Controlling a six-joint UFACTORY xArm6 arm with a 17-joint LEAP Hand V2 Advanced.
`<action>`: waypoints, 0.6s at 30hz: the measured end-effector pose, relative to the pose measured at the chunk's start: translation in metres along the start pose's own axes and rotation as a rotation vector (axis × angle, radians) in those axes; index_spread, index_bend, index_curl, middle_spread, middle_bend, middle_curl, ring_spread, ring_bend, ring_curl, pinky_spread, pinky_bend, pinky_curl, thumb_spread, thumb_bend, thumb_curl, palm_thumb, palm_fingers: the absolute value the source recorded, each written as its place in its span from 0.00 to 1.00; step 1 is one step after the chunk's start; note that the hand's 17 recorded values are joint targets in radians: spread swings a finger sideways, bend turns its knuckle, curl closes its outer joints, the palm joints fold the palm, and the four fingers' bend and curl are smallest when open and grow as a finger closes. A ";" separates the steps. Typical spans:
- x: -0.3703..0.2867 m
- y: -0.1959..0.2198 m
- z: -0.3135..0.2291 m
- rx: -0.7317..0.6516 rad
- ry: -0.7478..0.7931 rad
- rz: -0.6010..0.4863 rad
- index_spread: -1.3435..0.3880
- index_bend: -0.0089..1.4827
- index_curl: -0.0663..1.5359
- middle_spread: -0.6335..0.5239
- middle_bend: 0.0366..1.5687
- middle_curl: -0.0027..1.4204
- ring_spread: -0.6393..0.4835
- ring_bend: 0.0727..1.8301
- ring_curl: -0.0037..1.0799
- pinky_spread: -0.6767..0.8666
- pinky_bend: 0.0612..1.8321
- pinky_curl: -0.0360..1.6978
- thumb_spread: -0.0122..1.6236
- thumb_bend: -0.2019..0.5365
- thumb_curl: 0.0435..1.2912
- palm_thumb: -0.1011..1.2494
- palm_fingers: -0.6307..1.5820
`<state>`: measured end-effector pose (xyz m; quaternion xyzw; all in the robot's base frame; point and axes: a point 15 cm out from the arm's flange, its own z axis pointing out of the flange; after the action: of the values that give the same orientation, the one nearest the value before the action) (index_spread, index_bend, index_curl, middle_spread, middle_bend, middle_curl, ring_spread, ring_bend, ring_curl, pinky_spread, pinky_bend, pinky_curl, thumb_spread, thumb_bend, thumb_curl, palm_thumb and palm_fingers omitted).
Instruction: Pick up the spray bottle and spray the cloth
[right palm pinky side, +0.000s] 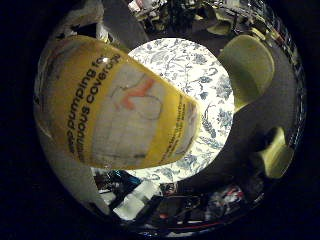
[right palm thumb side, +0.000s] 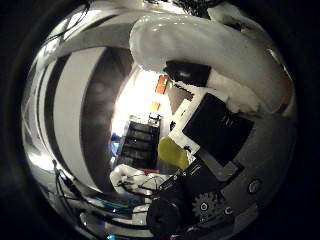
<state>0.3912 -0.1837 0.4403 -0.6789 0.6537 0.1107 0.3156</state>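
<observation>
The spray bottle (right palm pinky side: 115, 105), with a yellow printed label, fills much of the right little finger side palm view and lies close against the palm, well above the round table with the floral cover (right palm pinky side: 195, 75). In the right thumb side palm view the bottle's white upper part (right palm thumb side: 205, 50) arches across the picture. My right hand's black and white fingers (right palm thumb side: 215, 130) curl round it. I see no separate cloth for spraying in either view.
Yellow-green chairs (right palm pinky side: 250, 65) stand round the floral table, one more (right palm pinky side: 275, 155) lower by its edge. Cluttered shelves and boxes (right palm pinky side: 150, 200) lie beyond the table. A small yellow-green thing (right palm thumb side: 172, 152) and dark crates (right palm thumb side: 135, 140) show past the fingers.
</observation>
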 end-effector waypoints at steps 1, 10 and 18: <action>-0.008 -0.002 0.002 -0.029 0.025 -0.015 0.67 0.78 0.47 0.49 0.85 0.39 0.44 0.78 0.52 0.32 0.58 0.63 0.48 0.25 0.64 0.89 0.83; -0.057 -0.001 0.030 -0.288 0.285 -0.164 0.67 0.78 0.47 0.49 0.85 0.39 0.44 0.78 0.52 0.32 0.57 0.66 0.49 0.25 0.66 0.88 0.83; -0.080 0.001 0.039 -0.455 0.555 -0.283 0.67 0.77 0.47 0.49 0.85 0.39 0.44 0.78 0.52 0.31 0.56 0.67 0.49 0.25 0.66 0.88 0.83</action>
<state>0.3907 -0.0958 0.4548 -0.8193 0.5726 0.0203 -0.0196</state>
